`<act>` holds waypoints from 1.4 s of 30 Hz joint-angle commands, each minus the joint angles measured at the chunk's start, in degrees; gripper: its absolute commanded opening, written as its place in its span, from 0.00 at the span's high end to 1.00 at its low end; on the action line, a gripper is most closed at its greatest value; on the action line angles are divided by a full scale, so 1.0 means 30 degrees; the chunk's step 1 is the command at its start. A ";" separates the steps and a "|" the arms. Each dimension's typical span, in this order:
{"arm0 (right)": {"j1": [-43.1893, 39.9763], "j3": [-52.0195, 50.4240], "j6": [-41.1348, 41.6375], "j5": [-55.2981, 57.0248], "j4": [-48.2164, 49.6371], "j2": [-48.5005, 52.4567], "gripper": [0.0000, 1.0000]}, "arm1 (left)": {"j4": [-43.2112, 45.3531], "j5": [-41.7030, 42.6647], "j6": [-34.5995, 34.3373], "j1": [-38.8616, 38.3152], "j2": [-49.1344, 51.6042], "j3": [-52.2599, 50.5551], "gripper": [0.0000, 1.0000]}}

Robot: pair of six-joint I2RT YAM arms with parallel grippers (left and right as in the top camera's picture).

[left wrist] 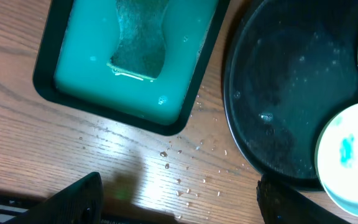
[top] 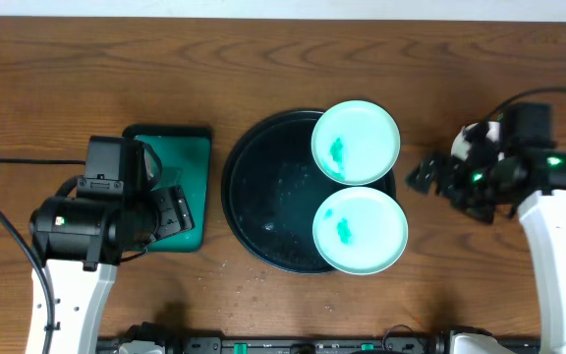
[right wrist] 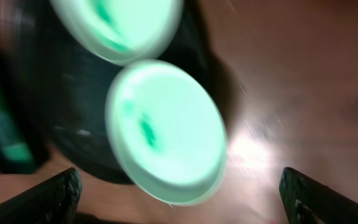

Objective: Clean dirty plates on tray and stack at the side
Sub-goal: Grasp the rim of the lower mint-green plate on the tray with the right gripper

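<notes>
The large round black tray (top: 268, 197) sits mid-table. Two pale mint-green plates lie on its right side and overhang the rim: the far plate (top: 356, 143) and the near plate (top: 360, 231). Each has a teal smear. Something white is partly in view behind my right gripper. My left gripper (top: 170, 211) is open and empty, left of the tray, at the edge of the rectangular green tray. In the left wrist view its fingers (left wrist: 179, 208) straddle wet bare wood beside the black tray (left wrist: 284, 81). My right gripper (top: 424, 177) is open and empty, just right of the plates. The blurred right wrist view (right wrist: 185, 202) shows a plate (right wrist: 166, 130) between the fingers.
A rectangular black-rimmed tray (top: 165, 132) holds green liquid and a sponge (left wrist: 140, 43) at the left. Water drops (left wrist: 185, 180) dot the wood between the two trays. Cables run along both table sides.
</notes>
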 commanded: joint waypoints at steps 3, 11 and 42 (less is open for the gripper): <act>0.1282 -0.4014 0.2018 0.0925 0.2135 0.0189 0.01 | -0.0095 0.0036 -0.0160 -0.0066 -0.0022 0.0058 0.20; 0.1341 -0.8043 0.2157 -0.2346 0.7060 0.0189 0.30 | -0.0138 0.0036 -0.0153 -0.0066 -0.0022 0.0058 0.20; 0.3672 -1.0856 0.2492 -0.1749 1.1519 0.0182 0.99 | -0.0138 0.0044 -0.0168 -0.0066 -0.0022 0.0058 0.20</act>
